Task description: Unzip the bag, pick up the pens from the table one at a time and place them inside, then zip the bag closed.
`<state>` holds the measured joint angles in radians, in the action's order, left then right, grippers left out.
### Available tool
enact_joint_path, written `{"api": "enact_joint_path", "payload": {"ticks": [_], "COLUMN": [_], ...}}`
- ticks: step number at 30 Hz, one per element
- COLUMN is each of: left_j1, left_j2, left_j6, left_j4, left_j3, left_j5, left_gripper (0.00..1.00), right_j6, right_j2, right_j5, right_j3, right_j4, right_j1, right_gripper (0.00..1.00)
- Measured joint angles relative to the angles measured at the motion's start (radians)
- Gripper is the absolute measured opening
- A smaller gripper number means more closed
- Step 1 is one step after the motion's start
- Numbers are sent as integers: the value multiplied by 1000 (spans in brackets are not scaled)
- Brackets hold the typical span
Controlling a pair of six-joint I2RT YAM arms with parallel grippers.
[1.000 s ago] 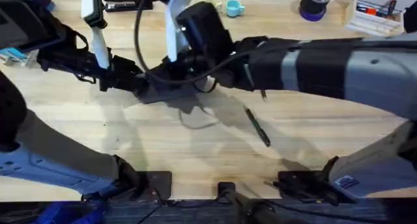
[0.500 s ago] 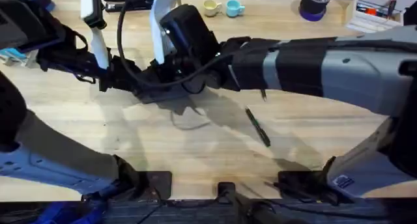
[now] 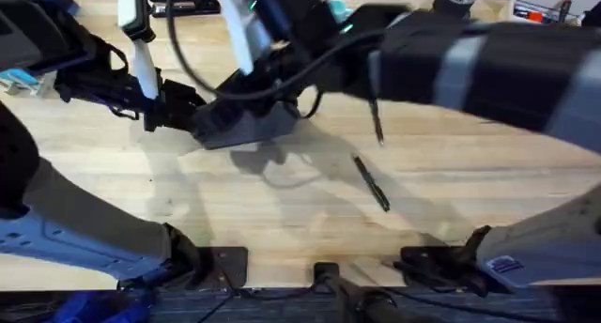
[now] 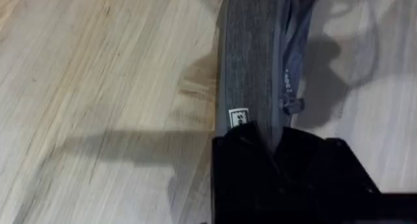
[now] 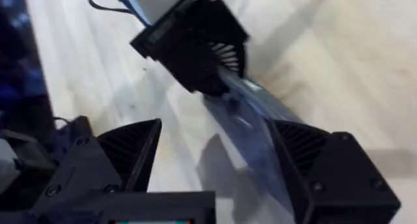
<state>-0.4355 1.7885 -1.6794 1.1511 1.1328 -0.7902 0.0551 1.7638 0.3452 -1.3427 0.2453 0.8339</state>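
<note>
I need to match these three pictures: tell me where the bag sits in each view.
Overhead: the bag is held just above the table, upper middle, under the right arm.
Left wrist: the bag runs from the top edge down into the left pincer, which clamps its end.
Right wrist: the bag lies between the open fingers.
Shared landmark: the left pincer clamping the bag's end.

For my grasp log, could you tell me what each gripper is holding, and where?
The left gripper clamps one end of the blue-grey fabric pouch. The right gripper is open, holding nothing.
</note>
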Motion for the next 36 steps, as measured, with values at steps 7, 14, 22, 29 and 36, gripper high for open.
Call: {"api": "enact_joint_path", "payload": {"ticks": [7, 14, 22, 29, 36], "left_j1": [0, 0, 0, 0, 0], "left_j2": [0, 0, 0, 0, 0], "left_j6": [0, 0, 0, 0, 3], "left_j4": [0, 0, 0, 0, -3], "left_j3": [0, 0, 0, 0, 0], "left_j5": [0, 0, 0, 5, 7], "left_gripper": [45, 45, 44, 790, 993], "right_j6": [-79, -94, -101, -102, -99], "right_j2": [-150, -286, -364, -366, -366], "right_j5": [-58, -72, -79, -80, -79], "right_j3": [-3, -3, -3, -3, -3], "right_j4": [190, 349, 451, 466, 466], "right_j1": [-72, -186, -320, -341, -341], "right_gripper": [996, 996, 996, 996, 996]}}
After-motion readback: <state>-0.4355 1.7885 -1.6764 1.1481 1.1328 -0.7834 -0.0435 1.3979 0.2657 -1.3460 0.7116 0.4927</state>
